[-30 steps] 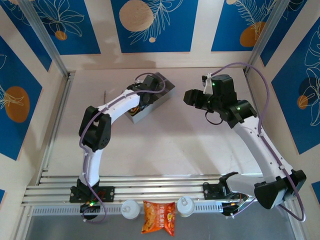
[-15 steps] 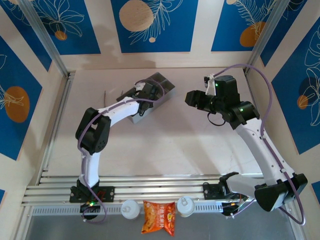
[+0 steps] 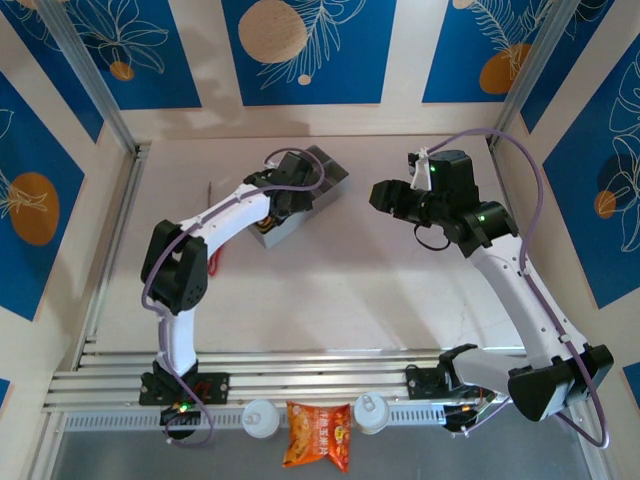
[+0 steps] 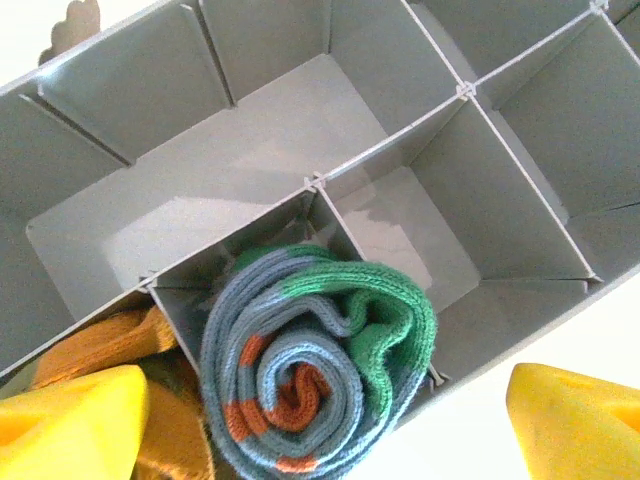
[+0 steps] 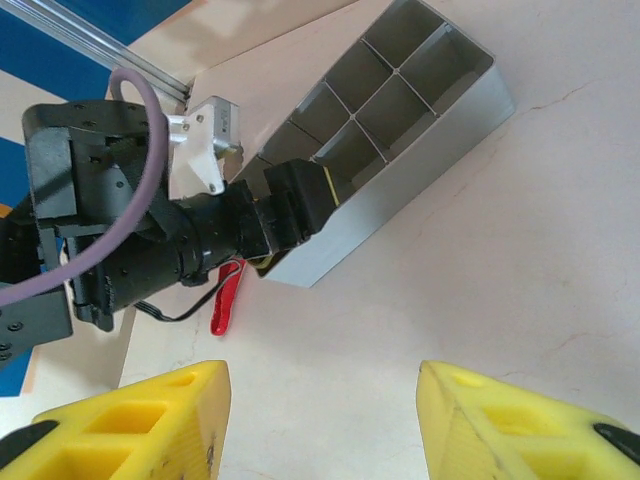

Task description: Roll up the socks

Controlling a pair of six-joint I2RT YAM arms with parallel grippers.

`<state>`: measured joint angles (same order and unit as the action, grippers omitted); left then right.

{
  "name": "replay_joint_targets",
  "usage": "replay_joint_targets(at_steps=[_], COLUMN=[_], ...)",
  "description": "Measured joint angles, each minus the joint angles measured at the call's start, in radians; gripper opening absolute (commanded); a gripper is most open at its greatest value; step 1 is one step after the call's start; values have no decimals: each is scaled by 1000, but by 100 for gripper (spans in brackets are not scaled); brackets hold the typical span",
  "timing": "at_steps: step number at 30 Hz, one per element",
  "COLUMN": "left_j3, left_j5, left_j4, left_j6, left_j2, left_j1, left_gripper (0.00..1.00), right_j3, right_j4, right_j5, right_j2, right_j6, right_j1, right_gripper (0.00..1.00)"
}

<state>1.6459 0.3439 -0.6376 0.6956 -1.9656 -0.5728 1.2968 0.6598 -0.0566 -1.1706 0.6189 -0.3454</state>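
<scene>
From above, we see the left arm stretched across the table (image 3: pixel 350 290) to a grey compartment tray (image 3: pixel 328 172) that sits at an angle left of the middle. The left gripper (image 3: pixel 280 208) hangs over the tray's near end, and the arm covers that end. The right gripper (image 3: pixel 380 195) hovers to the right of the tray, apart from it and turned toward it. At the near edge, below the rails, a snack bag (image 3: pixel 318 435) lies between two white round objects (image 3: pixel 262 417).

From the left wrist, we look straight down into the compartment tray (image 4: pixel 250 150). The rolled sock (image 4: pixel 320 380), grey-blue with a green toe and orange bands, is wound into a spiral and stands in a compartment at the bottom edge of this view. In the compartment just to its left we see the mustard-orange knit of the second sock (image 4: pixel 110 345); we cannot tell whether it is rolled. The other compartments show bare grey floors. The left gripper (image 4: pixel 320 430) is spread wide, with one yellow finger on each side of the rolled sock, and neither seems to touch it.

From the right wrist, the right gripper (image 5: pixel 325 425) is spread, with bare table (image 5: pixel 450 260) between its yellow fingers (image 5: pixel 130 420). Beyond it, the compartment tray (image 5: pixel 430 95) lies diagonally, and the left arm's black gripper (image 5: pixel 295 210) reaches into its near end.
</scene>
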Motion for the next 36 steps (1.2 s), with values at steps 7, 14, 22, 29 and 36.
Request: replay_joint_targets(at_steps=[7, 14, 22, 29, 36], left_j3=[85, -51, -420, -718, -1141], left_j5=[-133, -221, -114, 254, 397], left_j4=[-105, -146, -257, -309, 7], left_j6=[76, 99, 90, -29, -288], left_j2=[57, 343, 953, 1236, 1373], left_j1=[80, 147, 200, 204, 206], left_gripper=[77, 100, 100, 100, 100], right_j3=[-3, -52, -172, -481, -851], right_j4=[4, 44, 97, 8, -200], right_j5=[1, 0, 35, 462, 629], right_j2=[0, 49, 346, 530, 526], right_j6=[0, -90, -180, -290, -401], right_j1=[13, 40, 30, 35, 71], right_gripper=[62, 99, 99, 99, 99])
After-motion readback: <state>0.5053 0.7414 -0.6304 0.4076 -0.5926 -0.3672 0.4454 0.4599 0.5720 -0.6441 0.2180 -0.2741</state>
